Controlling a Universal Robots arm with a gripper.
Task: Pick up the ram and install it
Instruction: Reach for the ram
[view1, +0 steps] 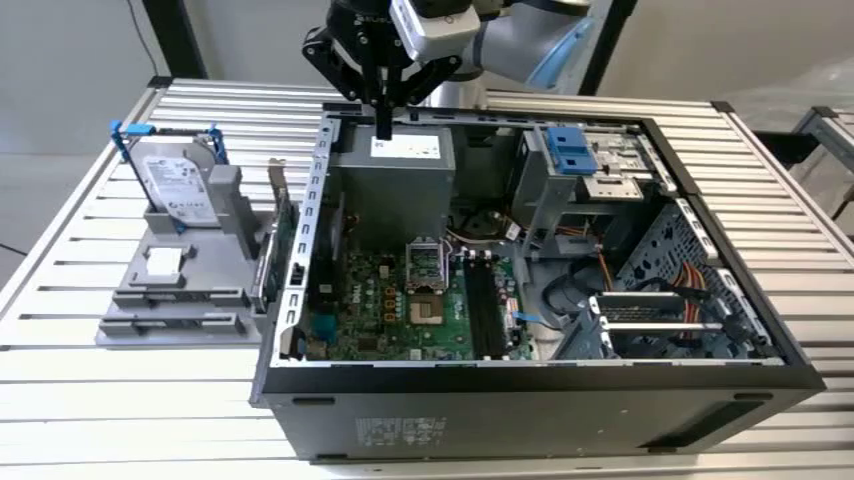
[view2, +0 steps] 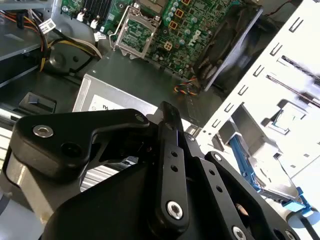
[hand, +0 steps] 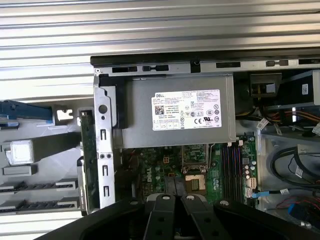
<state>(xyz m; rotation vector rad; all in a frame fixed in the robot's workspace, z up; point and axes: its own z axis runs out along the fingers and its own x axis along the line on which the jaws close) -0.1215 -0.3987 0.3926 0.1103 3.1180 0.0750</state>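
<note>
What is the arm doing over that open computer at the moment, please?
The arm's hand hangs shut over the rear of the open case, just above the power supply. The motherboard lies exposed further inside. A hard drive stands in a grey holder beside the case, on the exterior view's left.

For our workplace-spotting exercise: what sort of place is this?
Probably a robotics lab or assembly test cell: an open black computer tower case lies on a ribbed metal slat table, a grey parts fixture beside it, the arm's black gripper above.
</note>
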